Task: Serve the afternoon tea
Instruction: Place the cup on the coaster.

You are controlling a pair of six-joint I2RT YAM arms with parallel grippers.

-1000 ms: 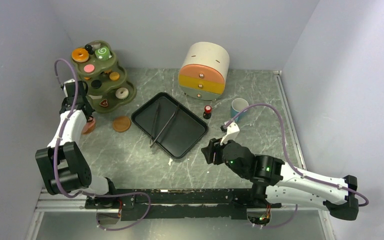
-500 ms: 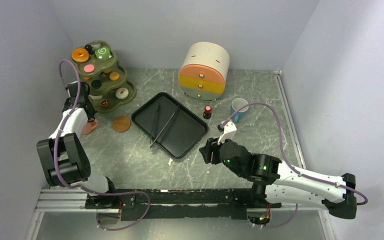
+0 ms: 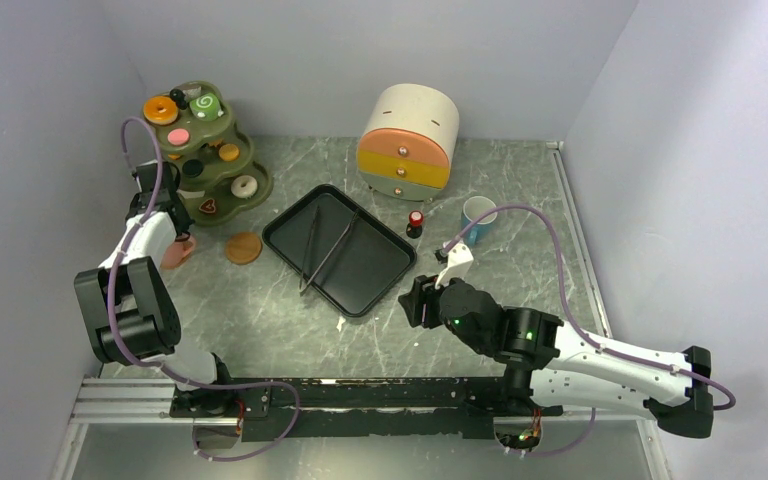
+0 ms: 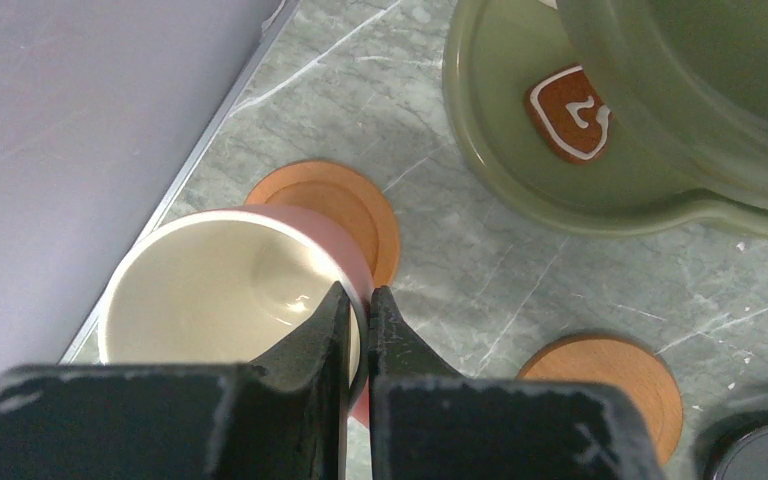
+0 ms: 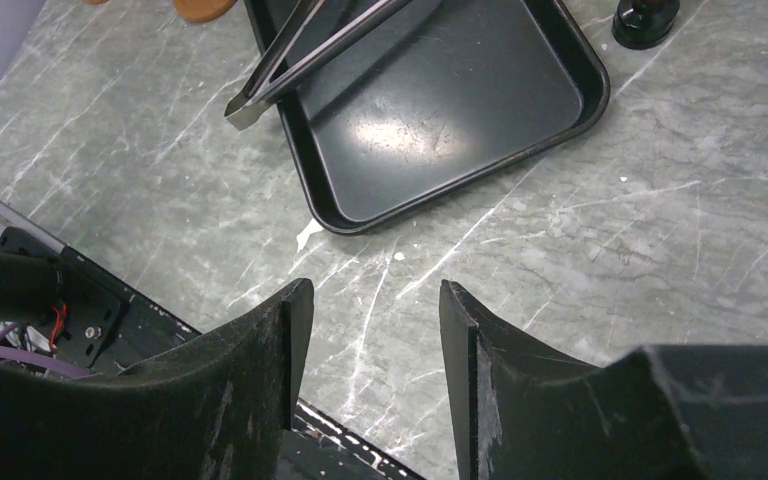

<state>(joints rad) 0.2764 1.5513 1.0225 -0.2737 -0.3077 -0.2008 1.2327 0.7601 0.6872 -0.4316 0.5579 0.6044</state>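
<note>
The left gripper (image 4: 360,300) was clamped on the rim of the pink cup (image 4: 210,300) beside the left wall. An orange saucer (image 4: 340,205) lay just beyond the cup, partly hidden by it, far nearer this arm than the right gripper (image 5: 370,340), which hung parted and empty.

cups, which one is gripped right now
The pink cup: the left gripper is shut on its rim. The blue cup stands free near the drawer box, untouched.
</note>
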